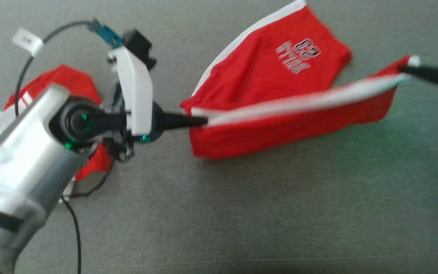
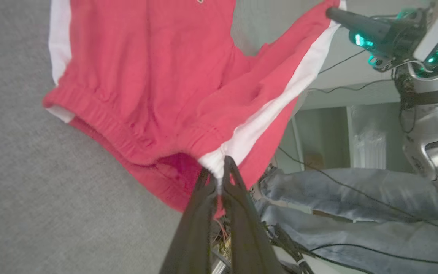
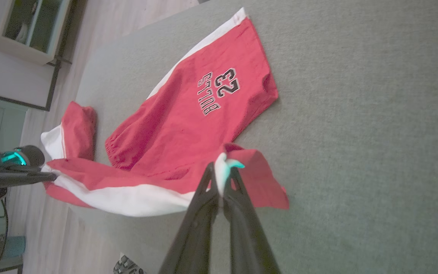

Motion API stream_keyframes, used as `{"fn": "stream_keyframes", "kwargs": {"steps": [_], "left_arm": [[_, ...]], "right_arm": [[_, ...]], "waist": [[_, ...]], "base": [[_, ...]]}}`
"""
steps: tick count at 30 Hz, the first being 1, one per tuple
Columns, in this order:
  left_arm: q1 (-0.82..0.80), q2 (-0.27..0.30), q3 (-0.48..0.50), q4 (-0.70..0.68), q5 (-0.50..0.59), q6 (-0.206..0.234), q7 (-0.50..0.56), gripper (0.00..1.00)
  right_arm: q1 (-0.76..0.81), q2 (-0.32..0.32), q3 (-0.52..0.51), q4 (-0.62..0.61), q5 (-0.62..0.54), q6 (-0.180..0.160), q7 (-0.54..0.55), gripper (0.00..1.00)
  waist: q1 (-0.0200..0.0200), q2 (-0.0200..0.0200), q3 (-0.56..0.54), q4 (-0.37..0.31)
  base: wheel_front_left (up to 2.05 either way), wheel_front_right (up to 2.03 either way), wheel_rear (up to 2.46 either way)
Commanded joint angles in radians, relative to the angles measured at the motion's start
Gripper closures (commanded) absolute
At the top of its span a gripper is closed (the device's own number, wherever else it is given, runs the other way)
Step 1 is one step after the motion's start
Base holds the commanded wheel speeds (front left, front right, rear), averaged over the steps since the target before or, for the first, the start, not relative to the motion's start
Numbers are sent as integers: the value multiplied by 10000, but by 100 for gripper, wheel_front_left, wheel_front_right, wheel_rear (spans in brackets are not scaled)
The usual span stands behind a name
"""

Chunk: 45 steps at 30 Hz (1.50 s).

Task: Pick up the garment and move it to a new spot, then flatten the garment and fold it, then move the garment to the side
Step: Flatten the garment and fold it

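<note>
Nearest in the head view, the silver left forearm (image 1: 21,160) rises from 8 o'clock. From it the left gripper (image 1: 203,121) reaches toward the centre. Its jaws are pinched tight on the waistband end of the garment (image 1: 264,72), a pair of red shorts, right where the white side stripe (image 1: 299,103) begins. The left wrist view shows the same hold, with the left gripper (image 2: 217,171) closed on a bunched white corner below the gathered elastic.

At 2 o'clock the right gripper (image 1: 409,68) comes in from the edge. Its jaws are closed on the hem end of the same stripe. In the right wrist view the right gripper (image 3: 221,167) nips a small white fold of cloth.

Between the two grips this leg hangs stretched and lifted, blurred, above the grey tabletop (image 1: 280,213).

Further off, toward 12 o'clock, the other leg lies flat on the tabletop with its printed lettering (image 1: 298,56) facing up.

At 9 o'clock a second red-and-white cloth (image 1: 70,80) lies crumpled, partly under the left arm.
</note>
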Motion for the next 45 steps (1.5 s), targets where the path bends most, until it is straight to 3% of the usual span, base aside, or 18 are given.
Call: {"fn": "stream_keyframes", "kwargs": {"steps": [1,6,13,29,30,31,32,33,34,40,45], "left_arm": [[-647,276,616,-116,-118,50,-1,100],[-1241,-99,1035,492,-417,-7,-84,100],[-1727,-523,1148,929,-299,-148,-349,100],[-2532,-1240,1185,1512,170,-413,-949,100],[-2546,-1244,1180,1562,190,-425,-958,100],[-2555,-1242,1171,1613,219,-435,-972,100],[-2555,-1242,1171,1613,219,-435,-972,100],[-2569,-1235,1156,1662,284,-449,-1020,75],[-2568,-1239,1145,1718,319,-468,-1052,0],[-2538,-1080,1227,1974,532,-670,-1385,0],[-2393,-550,1085,1627,1295,-1046,-1973,0]], "right_arm": [[-232,-120,-169,-27,-42,77,117,100],[-1623,426,-242,1387,-317,77,720,100],[-3229,1147,-418,2979,-957,77,689,100],[-5418,1622,-643,4497,-2097,77,586,100],[-5434,1685,-649,4547,-2119,77,559,93],[-5440,1739,-650,4596,-2153,77,518,49],[-5440,1739,-650,4596,-2153,77,518,49],[-5448,1800,-678,4641,-2185,77,394,0],[-5438,1882,-711,4659,-2183,77,281,0],[-4992,2121,-877,4157,-2035,77,-543,0],[-4150,2014,-1167,3017,-1688,77,-1712,0]], "waist": [[1,0,553,480],[1,0,1151,938],[1,0,1911,1520],[1,0,3246,2289],[1,0,3250,2282],[1,0,3246,2269],[1,0,3246,2269],[1,0,3233,2256],[1,0,3206,2237],[1,0,2744,2059],[1,0,2228,1951]], "base": [[0,0,0],[0,0,0],[0,0,0],[0,0,0],[0,0,0],[0,0,0],[0,0,0],[0,0,0],[0,0,0],[0,0,0],[0,0,0]]}}
